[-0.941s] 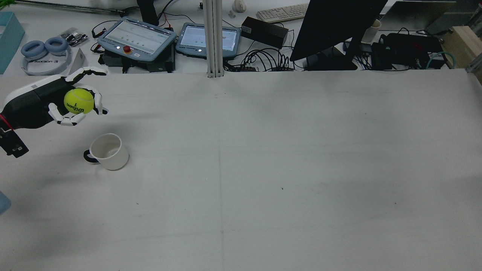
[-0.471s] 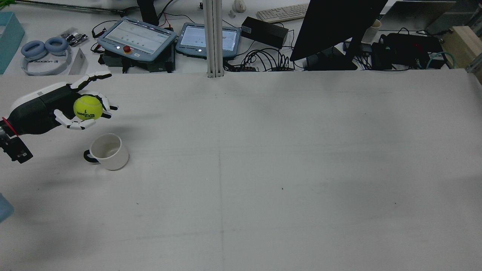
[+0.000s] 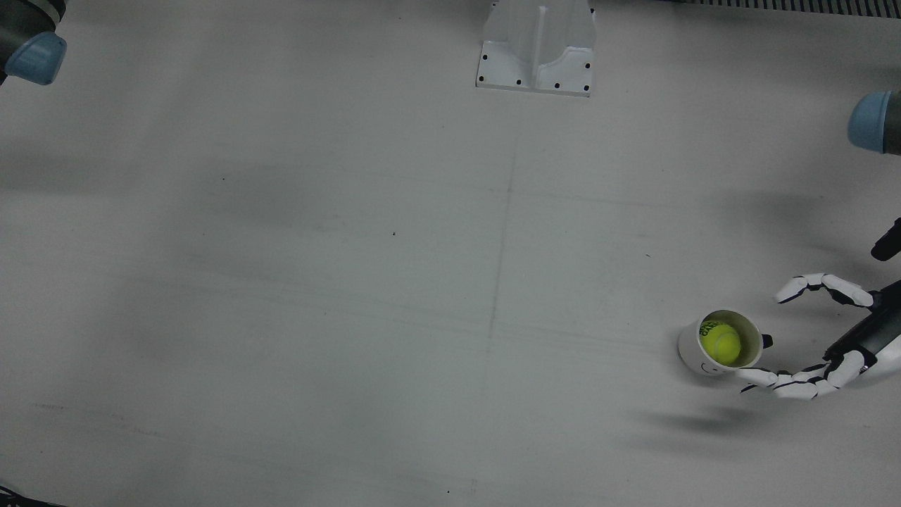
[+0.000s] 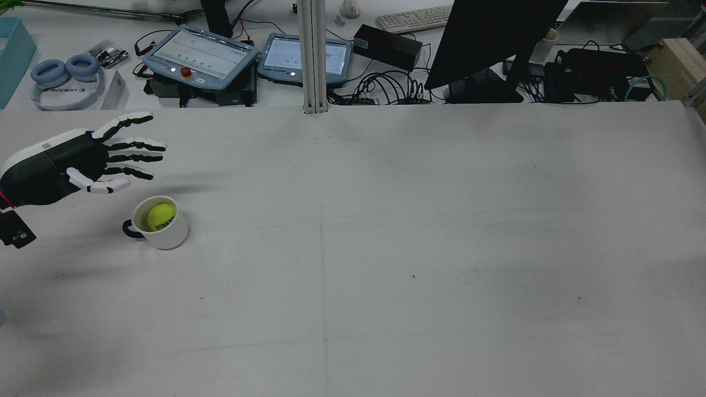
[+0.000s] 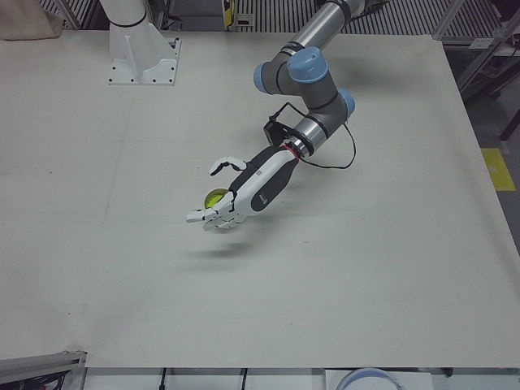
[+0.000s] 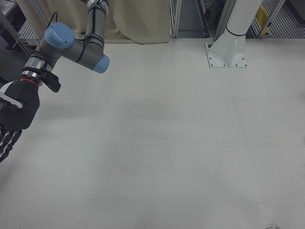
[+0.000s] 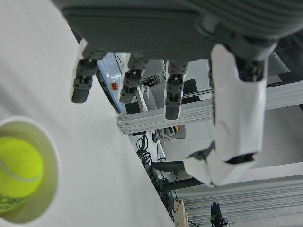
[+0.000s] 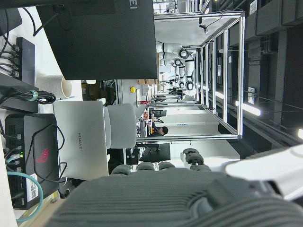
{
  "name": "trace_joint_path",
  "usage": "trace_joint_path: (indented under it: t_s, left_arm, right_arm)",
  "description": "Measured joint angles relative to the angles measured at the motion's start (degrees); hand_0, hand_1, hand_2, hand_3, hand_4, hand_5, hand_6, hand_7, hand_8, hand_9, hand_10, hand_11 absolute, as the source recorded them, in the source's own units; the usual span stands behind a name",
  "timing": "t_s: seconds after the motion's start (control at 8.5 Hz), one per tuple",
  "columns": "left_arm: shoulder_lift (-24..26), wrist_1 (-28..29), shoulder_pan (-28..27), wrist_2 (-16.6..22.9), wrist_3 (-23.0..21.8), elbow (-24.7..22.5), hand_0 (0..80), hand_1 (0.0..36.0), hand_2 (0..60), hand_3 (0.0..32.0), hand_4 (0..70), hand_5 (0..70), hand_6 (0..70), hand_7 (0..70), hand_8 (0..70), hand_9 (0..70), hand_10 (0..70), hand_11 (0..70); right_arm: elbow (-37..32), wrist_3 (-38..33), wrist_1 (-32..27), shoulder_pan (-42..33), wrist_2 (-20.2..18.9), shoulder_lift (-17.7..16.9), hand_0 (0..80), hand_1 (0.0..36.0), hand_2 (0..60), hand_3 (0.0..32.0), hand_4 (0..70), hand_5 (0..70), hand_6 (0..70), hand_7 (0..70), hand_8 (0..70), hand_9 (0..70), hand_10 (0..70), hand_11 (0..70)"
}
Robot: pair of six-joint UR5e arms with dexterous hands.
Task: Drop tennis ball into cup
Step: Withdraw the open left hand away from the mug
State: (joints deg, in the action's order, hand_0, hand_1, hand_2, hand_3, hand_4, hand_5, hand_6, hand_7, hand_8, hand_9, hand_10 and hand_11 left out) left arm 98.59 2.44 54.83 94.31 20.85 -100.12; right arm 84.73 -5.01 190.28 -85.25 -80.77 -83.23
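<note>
Left hand (image 4: pixel 83 160): hovering just above and beside the cup, fingers (image 4: pixel 132 146) spreading wide and holding nothing; in the front view its fingers are reaching to either side of the cup without visibly touching it.

Tennis ball (image 4: pixel 161 217): sitting inside the cup, its top showing below the rim. The drop appears done.

Cup (image 4: pixel 165 234): standing upright on the table (image 4: pixel 386 248), near the robot's left edge, dark handle (image 4: pixel 128 230) pointing toward the arm's side.

Right hand (image 6: pixel 12 121): hanging off at the far side of the table, well apart from the cup, fingers stretching downward and seeming to be carrying nothing.

Beyond the table: teach pendants (image 4: pixel 201 55), headphones (image 4: pixel 63 80), a monitor (image 4: pixel 491 38), cables.

Risk, as I am judging it: the lower fingers are lying close to the cup's rim; a careless withdrawal, sweeping sideways rather than lifting first, could be clipping the cup, tipping it and rolling the ball out.
</note>
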Motion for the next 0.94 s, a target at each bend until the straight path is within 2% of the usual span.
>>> trace_joint_path:
  t_s: [0.12, 0.35, 0.47, 0.59, 0.71, 0.82, 0.94]
  left_arm:
    - [-0.1, 0.1, 0.0, 0.0, 0.0, -0.1, 65.5, 35.0, 41.4, 32.0, 0.0, 21.6, 37.8, 16.5, 24.5, 8.4, 12.7, 21.3]
    - [-0.2, -0.8, 1.4, 0.1, -1.8, -2.1, 69.4, 35.9, 41.2, 32.0, 0.0, 19.6, 29.7, 19.9, 23.0, 9.2, 12.9, 21.7]
    - [0.2, -2.6, 5.4, 0.1, -3.4, -2.7, 74.0, 36.0, 42.7, 32.0, 0.0, 19.7, 27.0, 21.2, 21.8, 9.8, 14.2, 23.7]
    - [1.4, -5.7, 11.1, 0.3, -4.5, -2.7, 80.0, 36.0, 44.5, 32.0, 0.0, 20.3, 27.4, 22.3, 21.6, 10.2, 14.6, 24.5]
    - [2.8, -8.4, 16.2, 0.5, -5.1, -2.1, 80.0, 36.0, 48.5, 32.0, 0.0, 23.0, 39.3, 21.2, 24.3, 10.5, 14.4, 24.3]
    - [4.0, -10.0, 20.4, 0.6, -5.4, -0.7, 80.0, 36.0, 45.6, 32.0, 0.0, 20.0, 24.0, 24.2, 21.2, 11.2, 14.7, 24.8]
    - [4.6, -9.9, 23.0, 0.7, -5.5, 1.3, 80.0, 36.0, 44.5, 32.0, 0.0, 21.2, 31.7, 22.4, 22.3, 10.8, 15.2, 25.5]
  right_arm:
    - [0.0, 0.0, 0.0, 0.0, 0.0, 0.0, 0.0, 0.0, 0.0, 0.0, 0.0, 0.0, 0.0, 0.0, 0.0, 0.0, 0.0, 0.0]
    - [0.0, 0.0, 0.0, 0.0, 0.0, 0.0, 0.0, 0.0, 0.0, 0.0, 0.0, 0.0, 0.0, 0.0, 0.0, 0.0, 0.0, 0.0]
    - [0.0, 0.0, 0.0, 0.0, 0.0, 0.0, 0.0, 0.0, 0.0, 0.0, 0.0, 0.0, 0.0, 0.0, 0.0, 0.0, 0.0, 0.0]
    - [0.0, 0.0, 0.0, 0.0, 0.0, 0.0, 0.0, 0.0, 0.0, 0.0, 0.0, 0.0, 0.0, 0.0, 0.0, 0.0, 0.0, 0.0]
    - [0.0, 0.0, 0.0, 0.0, 0.0, 0.0, 0.0, 0.0, 0.0, 0.0, 0.0, 0.0, 0.0, 0.0, 0.0, 0.0, 0.0, 0.0]
    - [0.0, 0.0, 0.0, 0.0, 0.0, 0.0, 0.0, 0.0, 0.0, 0.0, 0.0, 0.0, 0.0, 0.0, 0.0, 0.0, 0.0, 0.0]
    - [0.0, 0.0, 0.0, 0.0, 0.0, 0.0, 0.0, 0.0, 0.0, 0.0, 0.0, 0.0, 0.0, 0.0, 0.0, 0.0, 0.0, 0.0]
